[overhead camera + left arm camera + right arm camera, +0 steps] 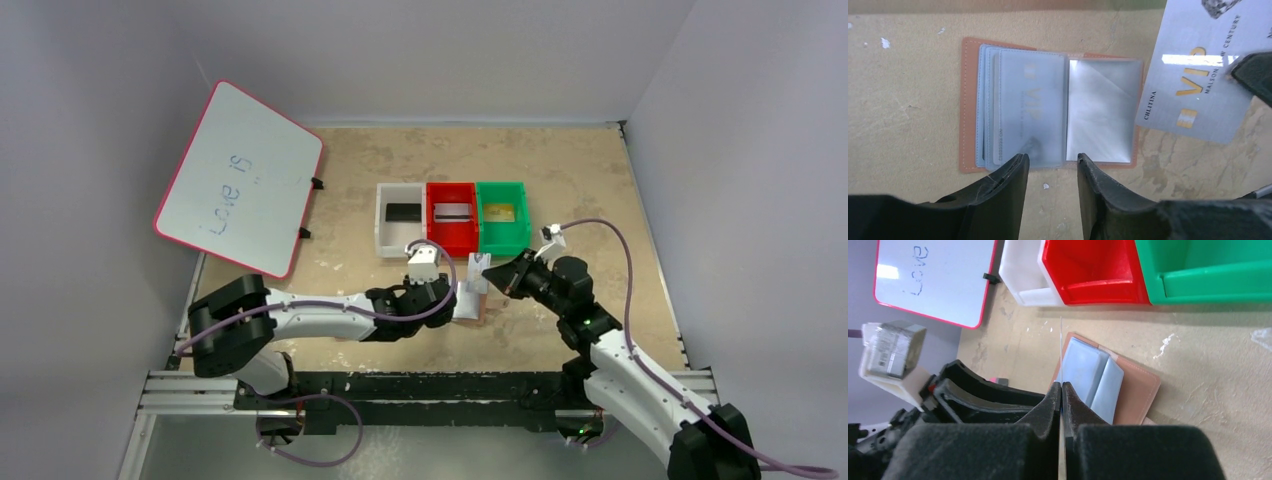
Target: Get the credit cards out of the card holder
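silver "vip" card in right gripper

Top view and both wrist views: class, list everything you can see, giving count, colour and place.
whiteboard: one, white with pink frame, far left.
bins: three, white, red, green, in a row mid-table.
binned cards: three, black, silver-grey, gold, one per bin.
card holder: one, tan-brown, open, before the bins.
sleeved card: one, pale, inside the holder.
held card: one, silver, lifted beside the holder.
table: one, beige, under everything.
left gripper: one, black, open, at the holder's edge.
right gripper: one, black, shut on the held card.
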### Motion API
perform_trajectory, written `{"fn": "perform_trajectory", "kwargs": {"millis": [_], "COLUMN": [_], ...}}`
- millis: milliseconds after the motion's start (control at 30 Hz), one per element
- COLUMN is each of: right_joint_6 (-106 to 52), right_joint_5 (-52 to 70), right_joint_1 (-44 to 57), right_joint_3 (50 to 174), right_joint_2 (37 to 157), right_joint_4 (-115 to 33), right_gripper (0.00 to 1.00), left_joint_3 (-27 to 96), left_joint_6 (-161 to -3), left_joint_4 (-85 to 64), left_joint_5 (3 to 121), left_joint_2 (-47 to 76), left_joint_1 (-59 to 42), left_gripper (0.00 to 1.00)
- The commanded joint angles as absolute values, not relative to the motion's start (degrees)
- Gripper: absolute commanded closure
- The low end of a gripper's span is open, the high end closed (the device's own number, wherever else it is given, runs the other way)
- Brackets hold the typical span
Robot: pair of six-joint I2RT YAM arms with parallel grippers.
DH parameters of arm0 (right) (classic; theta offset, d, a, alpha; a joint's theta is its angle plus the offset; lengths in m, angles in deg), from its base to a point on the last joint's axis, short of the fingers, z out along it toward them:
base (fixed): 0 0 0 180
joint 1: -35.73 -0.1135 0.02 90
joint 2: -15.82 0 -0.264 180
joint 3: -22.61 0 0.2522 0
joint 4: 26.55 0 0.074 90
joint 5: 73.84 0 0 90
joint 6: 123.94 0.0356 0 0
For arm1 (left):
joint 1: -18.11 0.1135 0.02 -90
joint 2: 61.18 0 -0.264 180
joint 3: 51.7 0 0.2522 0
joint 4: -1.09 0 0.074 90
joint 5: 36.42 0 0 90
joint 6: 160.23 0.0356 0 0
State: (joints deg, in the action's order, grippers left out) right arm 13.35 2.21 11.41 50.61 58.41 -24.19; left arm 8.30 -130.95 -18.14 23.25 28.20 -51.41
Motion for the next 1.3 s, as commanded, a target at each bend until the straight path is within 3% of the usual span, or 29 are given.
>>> {"fn": "perform_trajectory", "kwargs": {"millis": [0, 167, 233, 467, 800, 1133, 1267], "right_joint_6": [7.6, 5.0, 3.6, -2.2, -16.5, -32.4, -43.1], "right_joint_5": [2.5, -1.3, -2.0, -0.7, 4.8, 5.7, 8.7], "right_joint_1": [11.6, 11.6, 11.5, 11.0, 9.5, 7.2, 3.1], "right_joint_3": [53.3, 53.6, 54.2, 57.6, 64.2, 72.5, 76.6], "right_joint_2": [56.9, 58.6, 59.4, 60.5, 63.0, 70.5, 75.8], "right_joint_4": [-20.6, -16.1, -15.1, -12.9, -14.1, -15.3, -17.5], "right_gripper": [1.00, 1.00, 1.00, 1.00, 1.00, 1.00, 1.00], "left_joint_3": [11.8, 15.8, 16.5, 17.0, 10.6, 13.2, 11.3], "left_joint_6": [-127.7, -126.2, -125.2, -123.3, -116.6, -108.0, -106.9], "left_joint_4": [-22.5, -36.8, -39.9, -49.6, -54.0, -55.7, -53.5], "left_joint_5": [18.3, 9.1, 8.0, 7.3, -0.4, -3.7, 0.8], "left_joint_2": [22.3, 18.2, 15.9, 8.9, -8.3, -5.0, -6.1], "left_joint_1": [-51.6, -50.9, -49.2, -36.4, -27.2, -26.8, -22.3], "left_gripper": [0.55, 0.31, 0.26, 0.21, 0.17, 0.17, 0.17]}}
